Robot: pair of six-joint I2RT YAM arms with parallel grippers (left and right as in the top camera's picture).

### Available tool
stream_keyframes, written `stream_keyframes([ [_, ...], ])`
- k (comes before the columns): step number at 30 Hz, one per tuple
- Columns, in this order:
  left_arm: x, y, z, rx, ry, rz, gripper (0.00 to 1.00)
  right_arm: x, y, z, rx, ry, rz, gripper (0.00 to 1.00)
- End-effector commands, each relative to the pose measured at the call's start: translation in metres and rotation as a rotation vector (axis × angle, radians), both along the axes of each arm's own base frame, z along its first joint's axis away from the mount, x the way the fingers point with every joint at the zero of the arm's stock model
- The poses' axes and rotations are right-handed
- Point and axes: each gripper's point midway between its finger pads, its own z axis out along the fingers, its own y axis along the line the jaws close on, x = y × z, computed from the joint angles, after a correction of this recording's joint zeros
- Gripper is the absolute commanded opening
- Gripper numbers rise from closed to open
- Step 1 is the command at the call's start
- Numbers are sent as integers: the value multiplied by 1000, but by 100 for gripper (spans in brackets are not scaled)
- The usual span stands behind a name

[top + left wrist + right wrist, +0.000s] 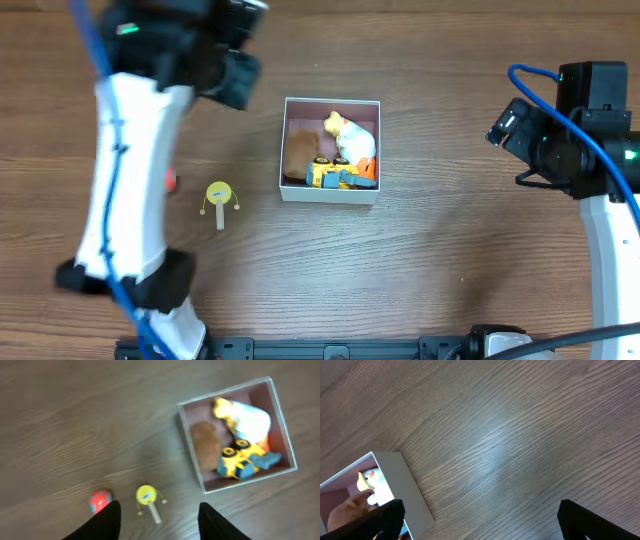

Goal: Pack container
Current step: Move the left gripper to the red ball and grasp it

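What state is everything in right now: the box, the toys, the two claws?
container: open-topped, three toys inside.
brown toy: inside the container.
white toy: inside, beside the truck.
truck: inside.
rattle: lying on the table, outside the container.
red ball: on the table, outside.
left gripper: open, empty.
right gripper: open, empty.

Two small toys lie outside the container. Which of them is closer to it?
The yellow rattle drum, the one with the pale stick. The red ball lies beyond it, farther from the container.
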Motion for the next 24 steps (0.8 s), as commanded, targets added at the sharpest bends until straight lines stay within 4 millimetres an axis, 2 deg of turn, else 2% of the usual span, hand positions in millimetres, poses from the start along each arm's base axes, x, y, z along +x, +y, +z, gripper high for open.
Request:
stream_keyframes([
  [1,-54,52,21,-5,-31,143,68,0,-1,6,-2,-16,-1,100],
  [2,-68,65,12,17,-3,181,74,0,-1,6,-2,-16,-1,100],
  [4,-96,91,-18,84,95,253,84,0,-1,6,-2,-17,-1,100],
  [5,-104,97,-36,90,147,273,100,0,-1,6,-2,-17,-1,100],
  [6,-107,96,-62,51,210,279,100,0,-1,6,-2,-17,-1,100],
  [8,-102,91,-99,-22,271,284,100,0,-1,6,-2,-16,-1,100],
  [10,-93,104,-149,-32,303,344,100,-3,-1,4,-2,0,-1,100],
  [12,-95,120,-188,-47,366,433,100,-7,-1,2,-2,17,-1,100],
  [13,-98,130,-210,-54,413,480,96,-7,-1,2,-2,18,-1,100],
  [16,-100,147,-238,-71,481,539,92,-7,-1,2,-2,16,-1,100],
  [18,-86,157,-255,-65,473,552,91,-6,-1,3,-2,13,-1,100],
  [22,-61,165,-282,-64,439,549,91,-6,-1,3,-1,13,-1,100],
  [24,-40,173,-299,-50,388,554,89,-6,-1,3,-1,13,-1,100],
])
